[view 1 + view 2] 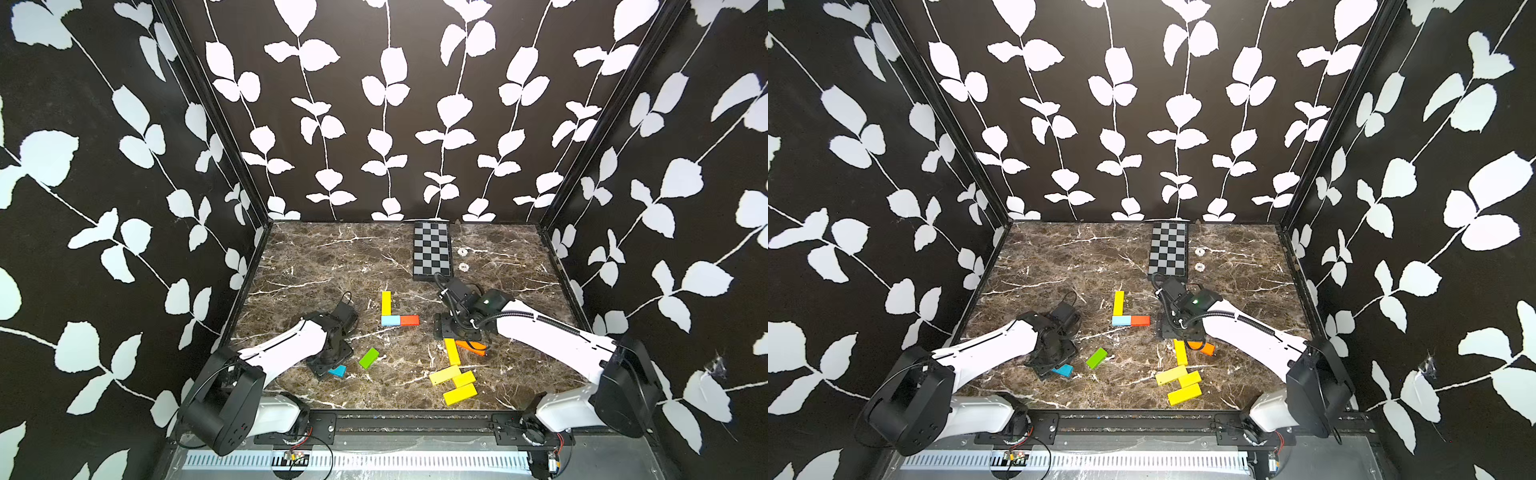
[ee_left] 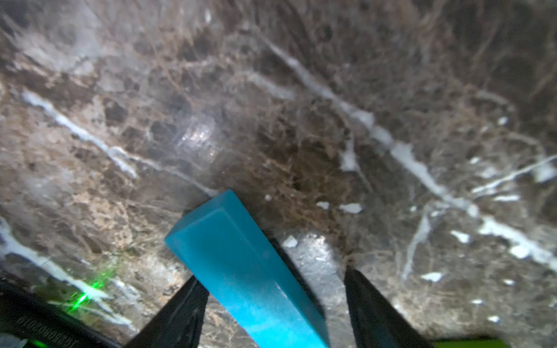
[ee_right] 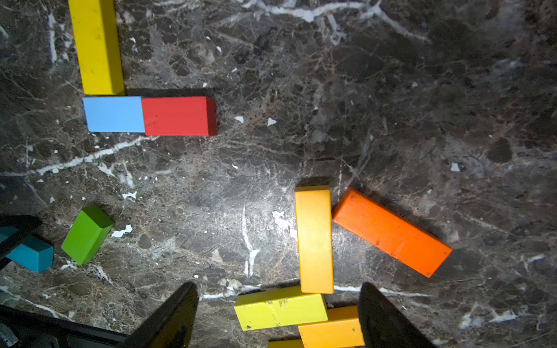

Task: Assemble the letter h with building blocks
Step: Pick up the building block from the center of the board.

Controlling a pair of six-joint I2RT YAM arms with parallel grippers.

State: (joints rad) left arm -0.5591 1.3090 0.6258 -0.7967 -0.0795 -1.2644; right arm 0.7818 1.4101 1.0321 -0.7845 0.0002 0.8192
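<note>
While an L of blocks (image 1: 390, 320) lies between the claws in both top views, the left claw (image 1: 328, 368) covers a blue block (image 1: 337, 371). Left wrist view: jaws parted, that block between them, not yet clamped. It looks light, stiff, smooth-painted, so pinch its long sides mid-length. Right wrist view: right claw (image 3: 277, 286) gapes empty over yellow blocks (image 3: 280, 307).
</note>
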